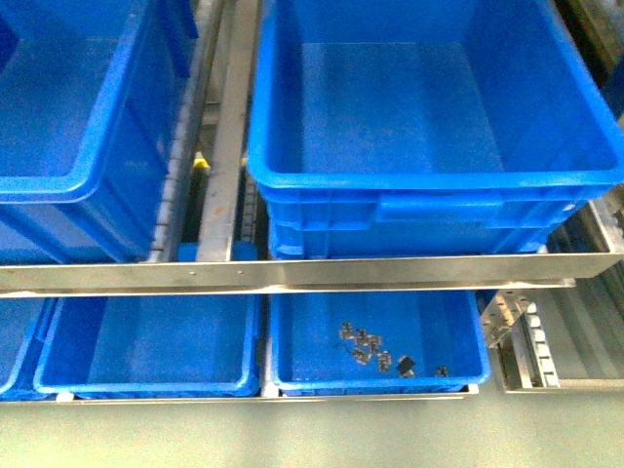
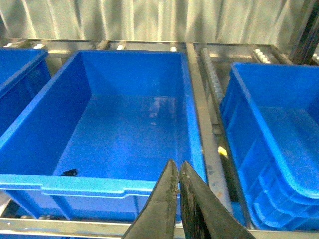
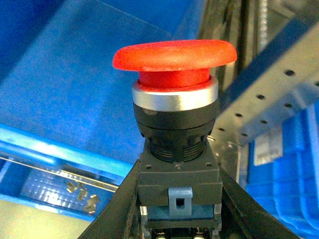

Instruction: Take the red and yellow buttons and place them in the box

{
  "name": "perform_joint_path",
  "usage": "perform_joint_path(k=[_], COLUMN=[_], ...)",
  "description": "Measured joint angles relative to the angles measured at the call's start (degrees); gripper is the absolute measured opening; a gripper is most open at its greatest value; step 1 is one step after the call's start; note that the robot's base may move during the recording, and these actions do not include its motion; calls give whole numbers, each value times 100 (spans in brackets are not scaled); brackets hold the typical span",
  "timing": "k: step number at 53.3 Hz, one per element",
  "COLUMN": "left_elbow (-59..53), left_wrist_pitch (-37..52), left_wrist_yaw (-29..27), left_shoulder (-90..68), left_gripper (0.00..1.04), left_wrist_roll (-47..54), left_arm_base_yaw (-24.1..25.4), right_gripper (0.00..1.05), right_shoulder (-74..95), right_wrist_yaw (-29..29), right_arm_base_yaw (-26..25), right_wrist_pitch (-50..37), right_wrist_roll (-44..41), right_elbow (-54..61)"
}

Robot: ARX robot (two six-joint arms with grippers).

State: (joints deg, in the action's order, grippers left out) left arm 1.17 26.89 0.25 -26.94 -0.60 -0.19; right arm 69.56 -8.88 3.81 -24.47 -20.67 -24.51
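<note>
Red first: found button (image 3: 174, 57) clamped by right gripper (image 3: 177, 199), cap outward, near box (image 3: 45, 143) rim; left gripper (image 2: 178, 173) pinched together, idle.

Slim black tapered left claw (image 2: 177, 164)

The front view is soft all over under even, cool overhead light, with a pale sheen on the box (image 1: 419, 180) floor, glare on the rail (image 1: 292, 276) and the trays (image 1: 146, 390) beneath in shade. The left wrist view is clearer: a whitish glare patch on a crate (image 2: 89, 183) floor, streaked highlights on the back wall (image 2: 149, 20), the left gripper (image 2: 178, 164) dark and blurred near the lens. In the right wrist view the red button (image 3: 174, 55) is sharp, its metal ring (image 3: 174, 97) glinting, all behind it out of focus.
</note>
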Motion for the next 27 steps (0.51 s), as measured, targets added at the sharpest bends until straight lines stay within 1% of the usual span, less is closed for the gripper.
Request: perform_joint_path(k=[4, 11, 27], left_elbow=[0, 0, 0], left_wrist_pitch=[-210, -579, -1165], left_wrist_yaw=[-2, -22, -24], left_shoulder=[205, 575, 1176], left_gripper=[3, 3, 3], left_wrist_roll=[0, 0, 0], left_arm_base_yaw=[0, 0, 0], right_gripper=[27, 27, 27], right_shoulder=[-15, -37, -28], right_wrist_yaw=[-63, 15, 22], right_arm_base_yaw=[-9, 79, 144], right_wrist_pitch=[0, -2, -15], right_wrist_roll=[15, 15, 15], right_elbow=[42, 55, 57])
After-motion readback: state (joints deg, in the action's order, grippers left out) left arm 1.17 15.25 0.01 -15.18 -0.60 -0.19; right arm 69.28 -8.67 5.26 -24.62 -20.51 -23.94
